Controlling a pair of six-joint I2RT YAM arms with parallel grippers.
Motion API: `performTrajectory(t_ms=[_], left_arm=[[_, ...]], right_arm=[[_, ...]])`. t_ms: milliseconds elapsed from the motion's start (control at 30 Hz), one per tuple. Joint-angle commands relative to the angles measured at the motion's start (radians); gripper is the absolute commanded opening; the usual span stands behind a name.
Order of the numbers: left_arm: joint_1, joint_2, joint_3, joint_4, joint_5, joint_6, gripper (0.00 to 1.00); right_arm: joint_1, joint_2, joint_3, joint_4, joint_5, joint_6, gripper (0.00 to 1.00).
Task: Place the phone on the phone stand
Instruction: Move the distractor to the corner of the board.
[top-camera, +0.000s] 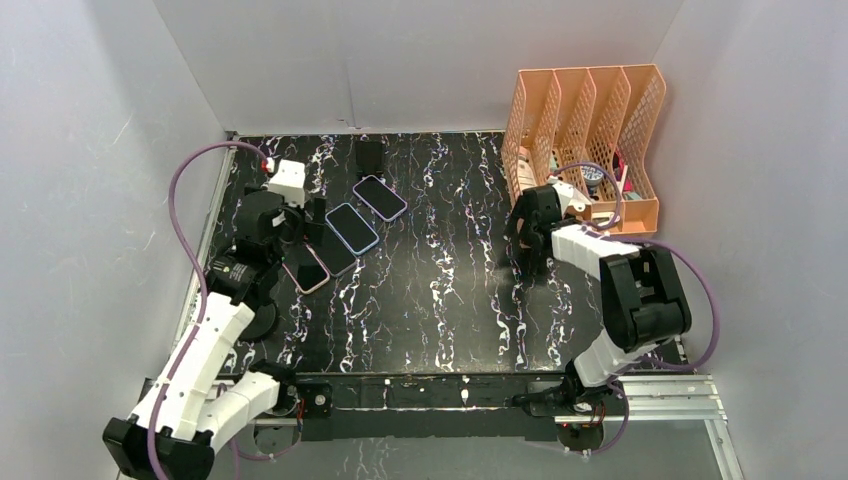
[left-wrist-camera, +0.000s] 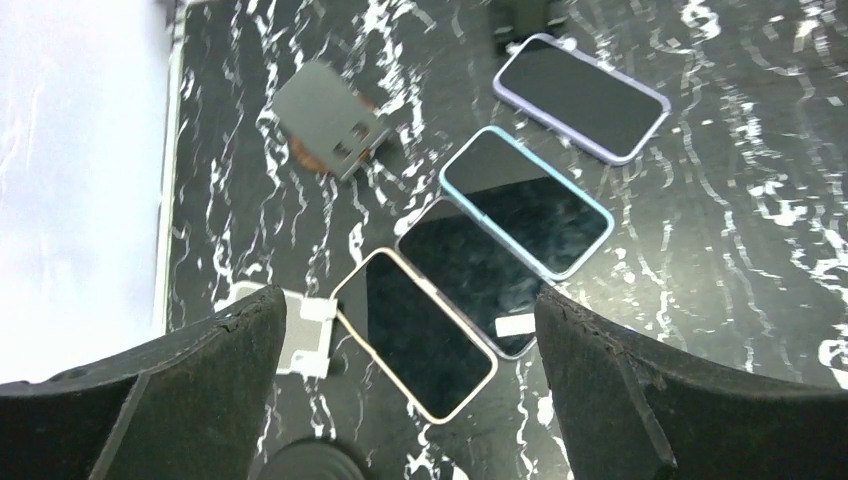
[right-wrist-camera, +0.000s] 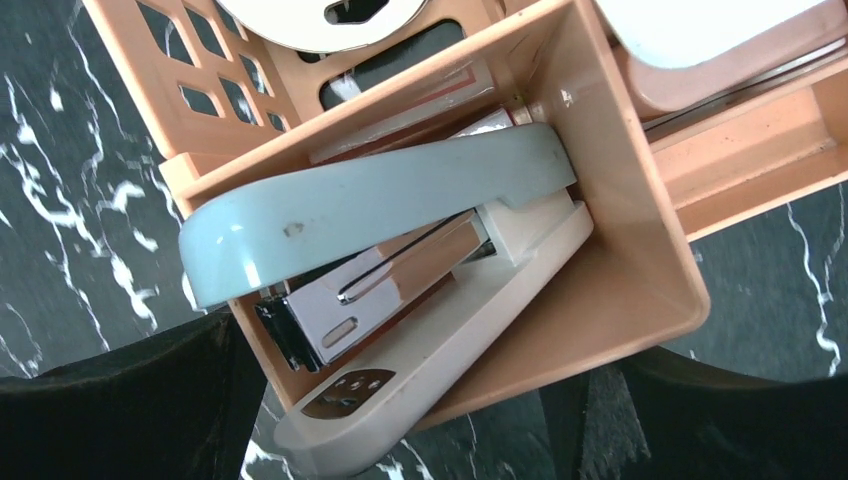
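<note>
The left arm (top-camera: 200, 350) is built from white, boxy link shells joined by black, rounded joint housings. The right arm (top-camera: 585, 245) has the same make, with one bulky black elbow block. A thin purple cable (top-camera: 172, 200) loops beside the left arm, and a second purple cable (top-camera: 714, 310) arcs around the right. The broad black fingers (left-wrist-camera: 180, 400) look matte, with rough, chipped edges.

Far phone stand (left-wrist-camera: 525, 12) (top-cropped)
</note>
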Motion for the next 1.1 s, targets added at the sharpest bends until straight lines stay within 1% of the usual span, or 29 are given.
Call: performTrajectory(t_ms=[0,67,133,233,300,400,500,567,700,900,1033,1067], left_arm=[[0.083,0.006,0.002,-0.102,0.041,-0.064,0.91],[0.096,0.023,0.026,-0.139,0.002,-0.092,0.91],[0.106,0.043,0.067,-0.2,-0.07,-0.143,0.91],[0.112,0.068,0.134,-0.327,-0.152,-0.193,0.9],[0.112,0.068,0.152,-0.381,-0.177,-0.212,0.9],[0.119,0.045,0.128,-0.407,-0.213,-0.216,0.9],[0.138,0.037,0.112,-0.435,-0.19,-0.225,0.89],[0.16,0.042,0.109,-0.463,-0.166,-0.234,0.86],[0.213,0.071,0.109,-0.506,-0.122,-0.236,0.72],[0.25,0.084,0.088,-0.505,-0.08,-0.255,0.65],[0.275,0.101,0.1,-0.52,-0.026,-0.26,0.51],[0.279,0.106,0.105,-0.527,-0.013,-0.261,0.5]], right_arm=[[-0.059,0.072,0.123,0.144,-0.016,-0.029,0.98],[-0.07,0.089,0.154,0.14,-0.03,-0.019,0.98],[-0.071,0.098,0.175,0.139,-0.055,-0.013,0.98],[-0.07,0.095,0.194,0.119,-0.104,-0.01,0.98],[-0.07,0.083,0.186,0.11,-0.12,-0.01,0.98],[-0.07,0.059,0.173,0.097,-0.143,-0.008,0.98],[-0.07,0.041,0.174,0.073,-0.235,-0.01,0.97],[-0.068,0.025,0.169,0.038,-0.278,0.001,0.96],[-0.06,-0.042,0.132,0.04,-0.296,-0.001,0.97],[-0.059,-0.119,0.112,0.02,-0.279,-0.023,0.97],[-0.056,-0.141,0.119,-0.012,-0.282,-0.027,0.97],[-0.056,-0.147,0.117,-0.015,-0.282,-0.028,0.97]])
